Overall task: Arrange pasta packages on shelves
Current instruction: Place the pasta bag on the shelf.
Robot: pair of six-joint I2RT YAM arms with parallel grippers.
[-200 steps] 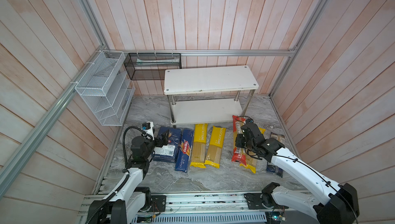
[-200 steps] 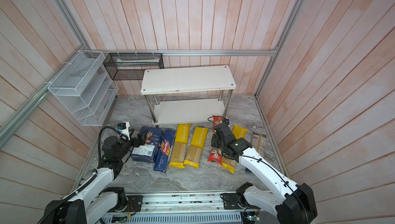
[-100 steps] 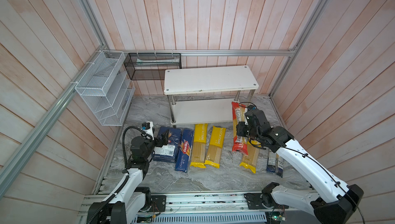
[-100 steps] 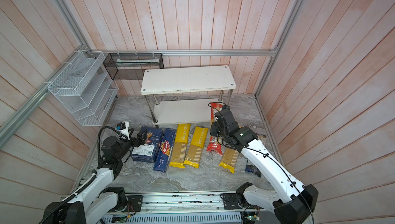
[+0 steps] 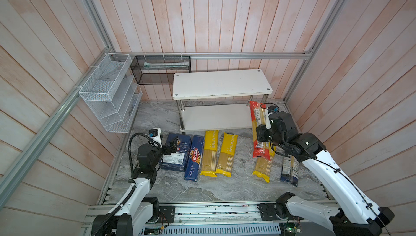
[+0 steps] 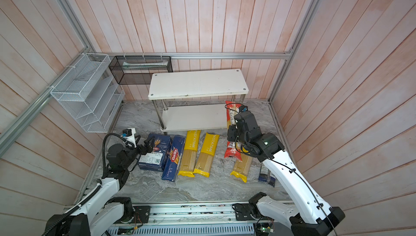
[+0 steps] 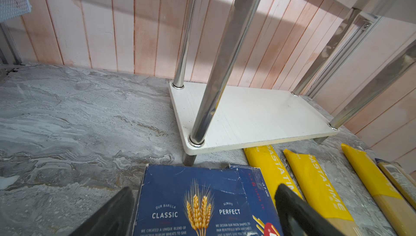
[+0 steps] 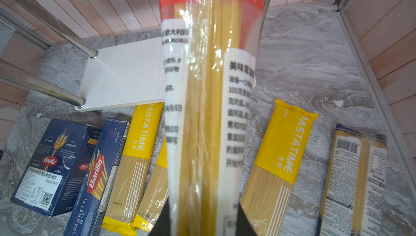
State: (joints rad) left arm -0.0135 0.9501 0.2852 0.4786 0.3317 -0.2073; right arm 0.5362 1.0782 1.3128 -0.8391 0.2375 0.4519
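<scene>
My right gripper [image 8: 203,221] clamps the red-ended bag [image 8: 209,88], yellow bag [image 5: 262,167] below it, shelves [image 5: 216,116] close ahead; my left gripper [image 7: 204,189] gapes over the Barilla box [image 7: 191,214]

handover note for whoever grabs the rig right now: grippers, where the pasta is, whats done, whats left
The right gripper is shut on the red-ended bag, held off the floor by the right end of the shelves.
The left gripper is open, fingers well above the wide Barilla box.
On the floor before the shelves: that box, the Barilla spaghetti pack, two PASTATIME bags, a third PASTATIME bag, the dark-ended clear bag.
Done: no pack on either board.
Left: all seven, likely the red-ended bag first.
</scene>
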